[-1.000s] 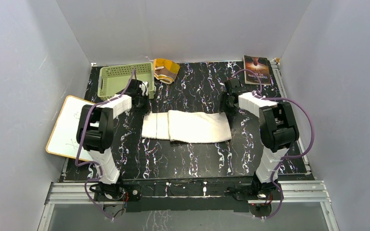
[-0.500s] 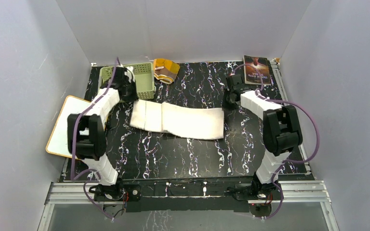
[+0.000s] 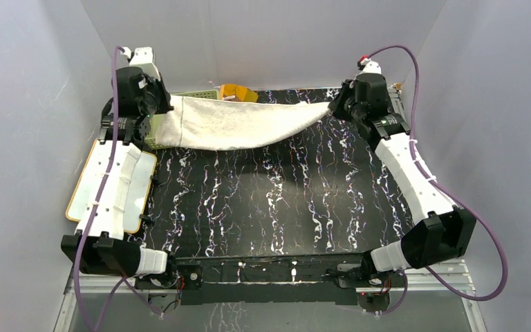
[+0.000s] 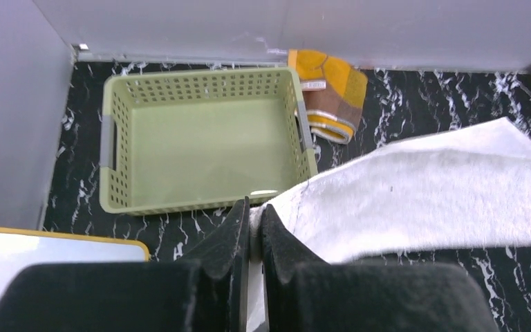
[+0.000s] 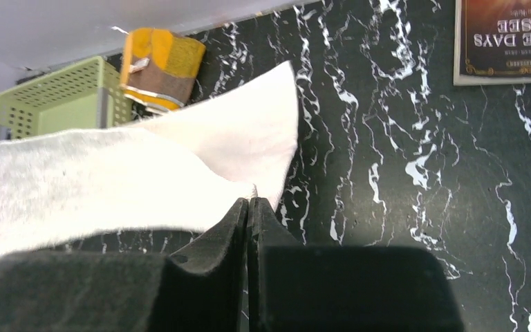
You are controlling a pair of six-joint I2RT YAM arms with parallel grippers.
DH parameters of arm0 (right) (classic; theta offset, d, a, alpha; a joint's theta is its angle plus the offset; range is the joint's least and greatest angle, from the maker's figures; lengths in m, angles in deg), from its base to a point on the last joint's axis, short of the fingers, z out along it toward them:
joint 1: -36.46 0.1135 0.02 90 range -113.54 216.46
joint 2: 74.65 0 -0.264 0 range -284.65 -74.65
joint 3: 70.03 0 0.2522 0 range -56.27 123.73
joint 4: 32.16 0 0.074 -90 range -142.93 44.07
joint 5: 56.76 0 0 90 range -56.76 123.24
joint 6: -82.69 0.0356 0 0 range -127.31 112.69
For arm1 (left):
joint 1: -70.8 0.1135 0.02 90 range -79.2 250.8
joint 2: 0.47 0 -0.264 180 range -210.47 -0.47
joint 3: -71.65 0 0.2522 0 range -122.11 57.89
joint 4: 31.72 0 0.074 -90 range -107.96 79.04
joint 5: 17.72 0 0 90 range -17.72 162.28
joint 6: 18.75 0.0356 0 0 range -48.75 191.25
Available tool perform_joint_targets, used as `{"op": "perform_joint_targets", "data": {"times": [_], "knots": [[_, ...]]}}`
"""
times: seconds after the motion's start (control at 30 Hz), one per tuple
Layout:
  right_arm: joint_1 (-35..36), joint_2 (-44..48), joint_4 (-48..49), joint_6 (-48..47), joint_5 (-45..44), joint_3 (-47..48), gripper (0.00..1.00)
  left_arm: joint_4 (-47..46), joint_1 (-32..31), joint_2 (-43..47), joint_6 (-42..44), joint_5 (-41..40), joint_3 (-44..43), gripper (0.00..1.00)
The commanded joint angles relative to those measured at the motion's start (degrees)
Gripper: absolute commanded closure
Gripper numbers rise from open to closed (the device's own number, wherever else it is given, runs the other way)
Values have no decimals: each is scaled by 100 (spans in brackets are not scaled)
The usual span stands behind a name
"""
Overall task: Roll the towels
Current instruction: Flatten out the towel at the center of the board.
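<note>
Over the far side of the table (image 3: 263,207), top view: white towel (image 3: 238,124) sags in mid-air between left gripper (image 3: 162,111) and right gripper (image 3: 333,106); rolled yellow-and-brown towel (image 3: 238,93) lies by the back wall. Black marbled top, grey walls close round.

Left wrist: fingers (image 4: 228,235) pinch a thin corner near the basket (image 4: 200,138); a slip could drop it there.

Right wrist: fingers (image 5: 231,221) pinch only an edge; uneven pulling might free it.

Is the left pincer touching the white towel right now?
Touching. The left wrist view shows the left pincer shut on a corner of the white towel.
</note>
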Motion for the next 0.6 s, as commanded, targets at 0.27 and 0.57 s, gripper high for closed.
{"op": "perform_joint_targets", "data": {"times": [0.27, 0.57], "knots": [[-29, 2691, 400, -276, 1069, 191, 100, 774, 36, 2789, -172, -135, -235, 100], [-29, 3584, -79, -292, 855, -149, 100, 2029, 27, 3466, -383, -1060, 436, 55]]}}
